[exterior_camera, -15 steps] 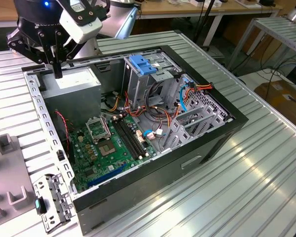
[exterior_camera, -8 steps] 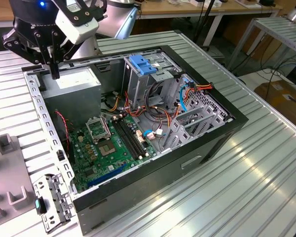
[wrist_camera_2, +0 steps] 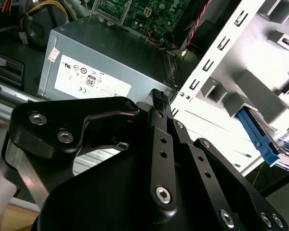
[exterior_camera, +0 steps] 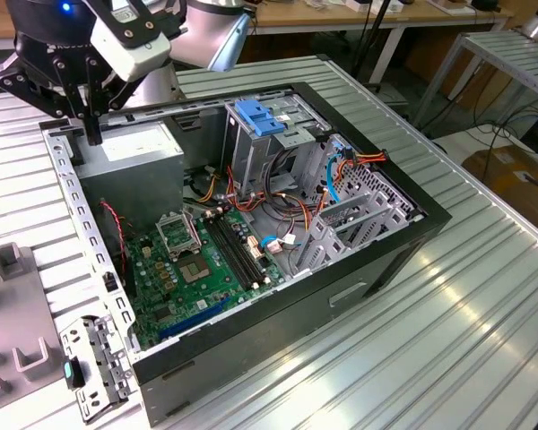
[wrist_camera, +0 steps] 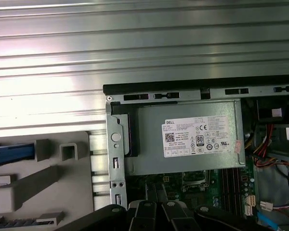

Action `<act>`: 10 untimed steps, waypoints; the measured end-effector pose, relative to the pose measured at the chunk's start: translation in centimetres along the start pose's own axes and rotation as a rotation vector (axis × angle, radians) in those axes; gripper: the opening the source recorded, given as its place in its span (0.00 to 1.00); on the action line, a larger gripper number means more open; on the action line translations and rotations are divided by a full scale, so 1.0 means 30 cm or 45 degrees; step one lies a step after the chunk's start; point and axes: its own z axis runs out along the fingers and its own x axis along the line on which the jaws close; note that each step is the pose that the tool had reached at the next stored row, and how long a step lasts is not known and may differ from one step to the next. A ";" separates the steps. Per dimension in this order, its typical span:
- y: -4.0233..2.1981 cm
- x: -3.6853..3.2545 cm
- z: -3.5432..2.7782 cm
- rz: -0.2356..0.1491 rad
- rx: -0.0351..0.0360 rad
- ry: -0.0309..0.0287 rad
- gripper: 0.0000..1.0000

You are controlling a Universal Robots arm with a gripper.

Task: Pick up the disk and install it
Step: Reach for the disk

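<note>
Now pincer (exterior_camera: 91, 136) clenched, empty, above grey PSU box (exterior_camera: 130, 150) w/ white sticker, in open PC case (exterior_camera: 278, 331).

Arm (exterior_camera: 211, 36) was cut off by the exterior view's top edge, and the gripper (exterior_camera: 91, 139) covered a corner of the grey box (exterior_camera: 134, 154). In the second wrist view the gripper's black body hid that box's near end and part of its sticker (wrist_camera_2: 94, 79). In the first wrist view the grey holder (wrist_camera: 43, 185) ran off the edge, the blue part (wrist_camera: 9, 154) on it was cut off too, and what it belonged to could not be told.
</note>
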 end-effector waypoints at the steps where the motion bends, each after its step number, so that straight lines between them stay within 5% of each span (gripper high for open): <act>1: 0.000 0.003 0.000 0.000 0.0000 0.0001 0.11; 10: -0.002 0.023 -0.001 0.000 0.0001 0.0001 0.11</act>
